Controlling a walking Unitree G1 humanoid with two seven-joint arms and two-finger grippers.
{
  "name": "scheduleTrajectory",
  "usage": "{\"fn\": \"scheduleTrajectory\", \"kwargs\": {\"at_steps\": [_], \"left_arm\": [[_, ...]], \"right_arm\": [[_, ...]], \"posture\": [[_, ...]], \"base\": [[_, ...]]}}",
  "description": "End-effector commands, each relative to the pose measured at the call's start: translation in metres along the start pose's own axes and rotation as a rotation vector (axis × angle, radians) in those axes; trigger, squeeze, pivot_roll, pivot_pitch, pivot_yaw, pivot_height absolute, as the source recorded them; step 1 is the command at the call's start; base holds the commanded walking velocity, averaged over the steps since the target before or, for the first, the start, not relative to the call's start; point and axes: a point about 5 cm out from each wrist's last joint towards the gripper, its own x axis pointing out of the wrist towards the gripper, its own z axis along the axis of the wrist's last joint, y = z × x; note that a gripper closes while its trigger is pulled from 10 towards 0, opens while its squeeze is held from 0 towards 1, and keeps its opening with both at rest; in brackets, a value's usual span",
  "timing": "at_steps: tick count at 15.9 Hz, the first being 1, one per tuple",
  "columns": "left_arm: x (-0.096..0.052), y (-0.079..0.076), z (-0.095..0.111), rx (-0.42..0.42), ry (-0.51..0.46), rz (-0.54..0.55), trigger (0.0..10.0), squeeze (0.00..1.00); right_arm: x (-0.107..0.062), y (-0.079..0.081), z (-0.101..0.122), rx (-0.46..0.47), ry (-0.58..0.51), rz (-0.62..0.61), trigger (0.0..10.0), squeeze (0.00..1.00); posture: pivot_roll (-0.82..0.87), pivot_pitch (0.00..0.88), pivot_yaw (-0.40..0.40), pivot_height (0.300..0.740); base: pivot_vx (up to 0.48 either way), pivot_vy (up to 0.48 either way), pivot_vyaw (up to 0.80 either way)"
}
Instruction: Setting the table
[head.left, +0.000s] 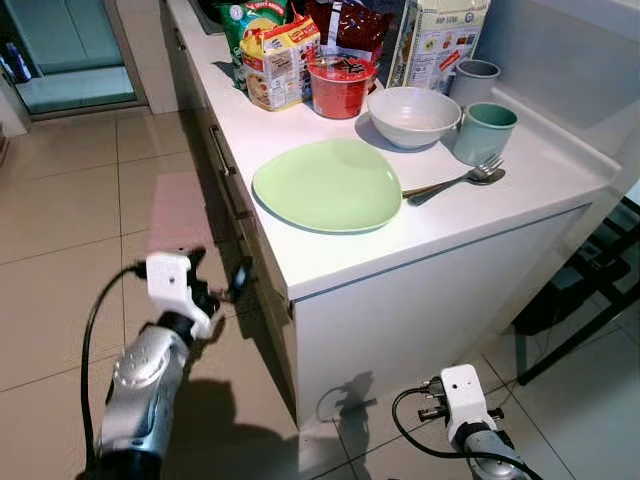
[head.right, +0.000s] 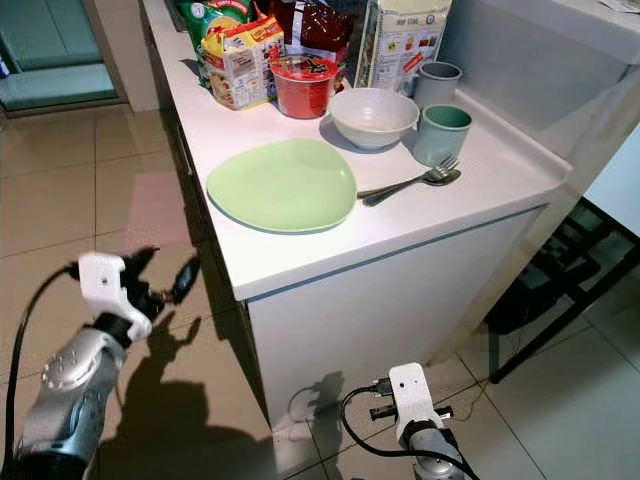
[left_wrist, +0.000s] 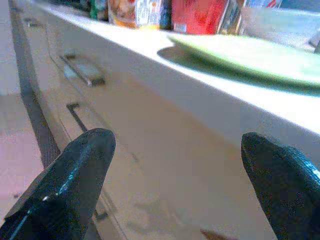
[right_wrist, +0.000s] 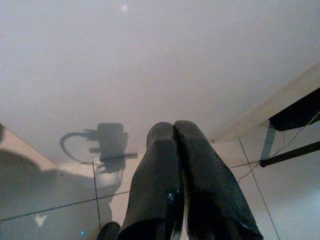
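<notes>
Round pale-green ceramic plate (head.left: 328, 184) — prob. slick, breakable; pinch rim at 7 o'clock; left gripper (left_wrist: 175, 185) spread, right gripper (right_wrist: 176, 131) pressed together.

Silver arms, white wrist camera boxes, looping black cables, glossy black-fingered left tool (left_wrist: 175, 185).

- Round pale-green plate (head.left: 327, 185) lies on the white counter (head.left: 540, 175), near its front edge.
- Metal fork and spoon (head.left: 460, 181) lie right of it.
- White ceramic bowl (head.left: 413, 116) sits behind.
</notes>
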Motion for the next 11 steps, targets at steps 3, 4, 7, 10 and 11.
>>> {"fn": "scheduleTrajectory", "kwargs": {"at_steps": [3,4,7,10,11], "left_arm": [[0.005,0.0,0.007,0.018,-0.024,0.004,10.0,0.0],[0.006,0.001,0.008,0.019,-0.027,0.009,10.0,0.0],[0.007,0.001,0.005,0.029,-0.013,0.013,10.0,0.0],[0.007,-0.001,0.002,0.041,0.002,0.008,10.0,0.0],[0.007,-0.001,0.002,0.043,0.004,0.006,10.0,0.0]], "right_arm": [[0.005,-0.023,0.125,-0.066,-0.605,-0.043,10.0,0.0],[-0.027,-0.019,0.199,-0.089,-0.921,-0.027,10.0,0.0],[-0.028,-0.011,0.199,-0.019,-0.894,0.003,10.0,0.0],[-0.03,-0.018,0.182,-0.012,-0.714,0.035,10.0,0.0],[-0.03,-0.019,0.179,-0.01,-0.697,0.038,10.0,0.0]], "posture": [[0.06,0.0,-0.02,0.74],[0.06,0.0,-0.02,0.74],[0.06,0.0,-0.02,0.74],[0.06,0.0,-0.021,0.74],[0.06,0.0,-0.021,0.74]], "base": [[0.0,0.0,0.0],[0.0,0.0,0.0],[0.0,0.0,0.0],[0.0,0.0,0.0],[0.0,0.0,0.0]]}}
